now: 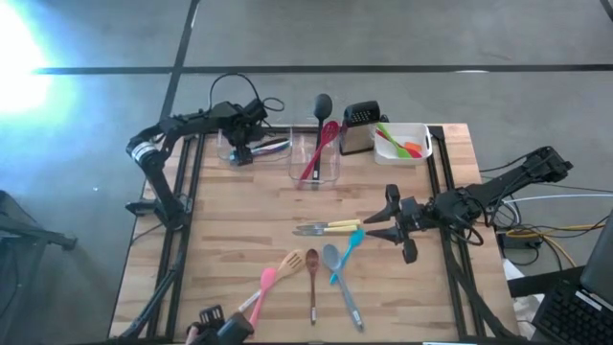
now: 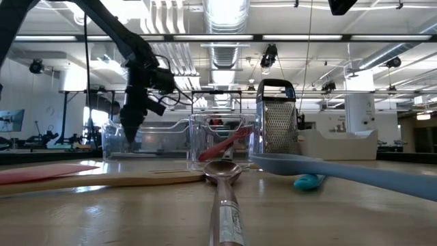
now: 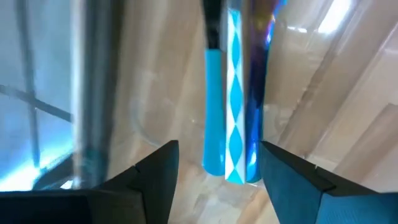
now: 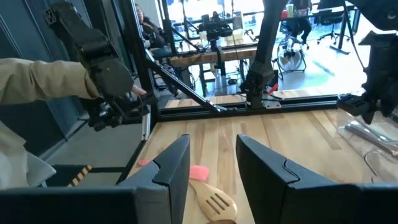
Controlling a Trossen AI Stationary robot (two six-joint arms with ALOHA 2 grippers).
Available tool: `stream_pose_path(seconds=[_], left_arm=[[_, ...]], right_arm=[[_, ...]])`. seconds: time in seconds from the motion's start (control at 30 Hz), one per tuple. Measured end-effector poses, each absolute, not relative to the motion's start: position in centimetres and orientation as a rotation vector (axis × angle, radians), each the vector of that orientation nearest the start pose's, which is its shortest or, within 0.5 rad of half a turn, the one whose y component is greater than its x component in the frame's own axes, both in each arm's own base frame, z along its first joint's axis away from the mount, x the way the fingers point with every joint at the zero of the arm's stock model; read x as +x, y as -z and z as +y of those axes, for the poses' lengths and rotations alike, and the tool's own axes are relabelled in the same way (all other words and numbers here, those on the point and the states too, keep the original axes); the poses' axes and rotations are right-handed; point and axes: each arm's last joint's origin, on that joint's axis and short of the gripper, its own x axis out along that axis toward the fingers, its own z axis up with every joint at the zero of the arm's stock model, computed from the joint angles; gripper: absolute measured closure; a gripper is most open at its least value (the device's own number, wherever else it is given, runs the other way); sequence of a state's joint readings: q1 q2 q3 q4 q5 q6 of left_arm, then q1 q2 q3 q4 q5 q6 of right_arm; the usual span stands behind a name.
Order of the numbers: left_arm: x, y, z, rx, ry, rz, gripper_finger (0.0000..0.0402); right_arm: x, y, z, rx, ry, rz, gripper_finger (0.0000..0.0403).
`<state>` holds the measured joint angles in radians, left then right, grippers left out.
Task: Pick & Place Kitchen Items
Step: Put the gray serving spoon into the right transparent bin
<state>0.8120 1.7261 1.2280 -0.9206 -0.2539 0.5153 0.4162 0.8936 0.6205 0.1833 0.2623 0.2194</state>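
Hovering my left gripper (image 3: 214,180), fingers spread, above blue-handled utensils (image 3: 233,112) lying in the clear tub (image 1: 251,149), I risk clipping its wall. My right gripper (image 1: 395,228), also spread and empty, waits high above the table. Pale wooden table (image 1: 239,240), bright workshop behind.

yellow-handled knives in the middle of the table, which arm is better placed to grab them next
Right. The right gripper is open and hovers high above the table, closer to the yellow-handled knives. The left gripper is far off, down in the clear tub at the table's far side.
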Motion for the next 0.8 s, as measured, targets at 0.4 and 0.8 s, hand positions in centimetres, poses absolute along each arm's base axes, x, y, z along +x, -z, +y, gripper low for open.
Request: stream_pose_path(seconds=[0.4,0.8], left_arm=[[21.2,-32.3,20.4,0.002,-0.632,1.238,0.0179],[16.2,-42.7,10.0,-0.019,-0.544,0.633,0.0179]], right_arm=[[18.8,-29.3,7.5,0.141,-0.146,0.094,0.0301],[18.8,-29.8,7.5,-0.025,-0.152,0.056,0.0322]])
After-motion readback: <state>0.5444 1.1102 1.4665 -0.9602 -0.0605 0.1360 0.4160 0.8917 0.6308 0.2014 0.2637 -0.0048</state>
